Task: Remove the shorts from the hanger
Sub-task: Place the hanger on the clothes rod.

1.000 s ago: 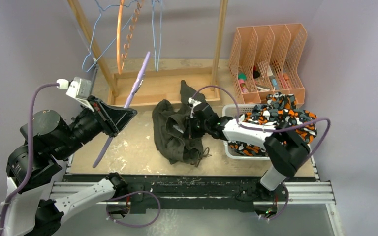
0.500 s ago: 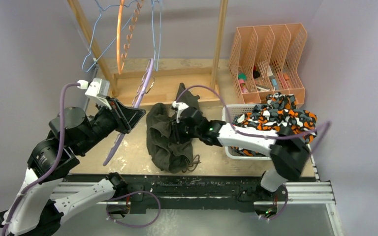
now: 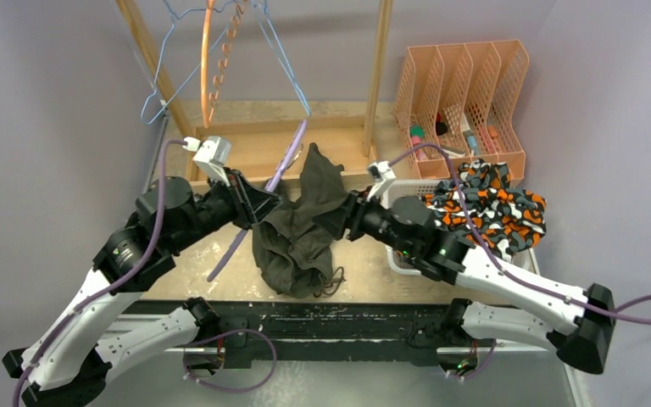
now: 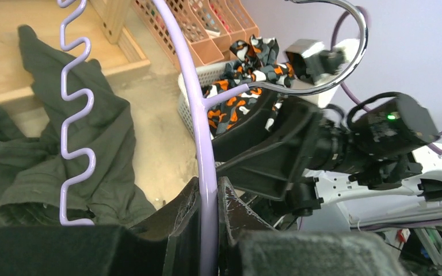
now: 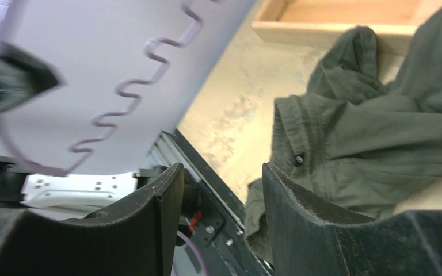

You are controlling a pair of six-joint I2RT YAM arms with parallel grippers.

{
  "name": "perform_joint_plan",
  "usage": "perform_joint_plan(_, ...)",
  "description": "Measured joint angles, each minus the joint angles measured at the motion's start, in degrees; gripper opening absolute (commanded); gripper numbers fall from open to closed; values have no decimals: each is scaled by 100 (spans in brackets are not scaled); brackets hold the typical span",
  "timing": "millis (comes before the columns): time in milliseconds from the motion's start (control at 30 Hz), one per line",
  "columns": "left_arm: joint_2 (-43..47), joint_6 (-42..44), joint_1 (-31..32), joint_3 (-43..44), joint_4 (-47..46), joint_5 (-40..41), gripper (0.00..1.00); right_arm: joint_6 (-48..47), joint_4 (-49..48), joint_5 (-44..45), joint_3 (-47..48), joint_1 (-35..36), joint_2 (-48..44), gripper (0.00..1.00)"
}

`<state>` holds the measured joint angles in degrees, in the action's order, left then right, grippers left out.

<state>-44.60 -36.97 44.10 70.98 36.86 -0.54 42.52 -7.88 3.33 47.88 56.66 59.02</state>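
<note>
- Left gripper (image 4: 207, 198) is clenched on the straight rod of the lilac hanger (image 4: 191, 98), rod pinched tight between both fingers, hanger tilted up toward the wooden rack (image 3: 379, 76)
- Hanger looks bare: wavy bar and hook show no cloth on them in the left wrist view
- Olive shorts (image 3: 298, 229) lie crumpled on the table (image 3: 358, 270) between the two arms, one leg stretched up onto the rack's base board, drawstring trailing at the near edge
- From overhead the hanger crosses just beside the left edge of the shorts; whether it touches the cloth I cannot tell
- Right gripper (image 5: 221, 210) is released: fingers apart, nothing between them, only the table edge in the gap; it hovers above the right side of the olive shorts, not on them
- Camo shorts (image 3: 485, 202) are heaped in the white basket (image 3: 407, 186) on the right, well apart from the hanger
- No other pair shows; anything under the camo pair is hidden
- Step, as I judge it: this pair reads as off the hanger, so the removal looks done and both arms are at the clearing-up stage
- Next move probably calls for the left arm to get rid of the bare hanger, hook it by the wire hangers (image 3: 281, 51) on the rack or lay it down, keeping its low end out of the cloth
- Right gripper would need a fresh pinch on the olive shorts if they are meant for the basket; limp cloth, so grab a thick fold, waistband is the best bet
</note>
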Motion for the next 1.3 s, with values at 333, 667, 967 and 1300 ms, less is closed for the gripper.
perform_joint_plan(333,-435,-422,0,-501,-739,-927,0,699,-1735,24,-852,0,-1346,56)
perform_joint_plan(667,-684,-1274,-9,-1349,-2214,-1954,0,1661,-3097,-111,-1309,0,-850,55)
perform_joint_plan(967,-695,-1738,-15,-1552,-3082,-2378,0,2339,-3650,232,-1519,2,-741,50)
perform_joint_plan(1300,-789,-1729,-15,-1552,-3075,-2636,0,2590,-3945,785,-1532,0,-728,45)
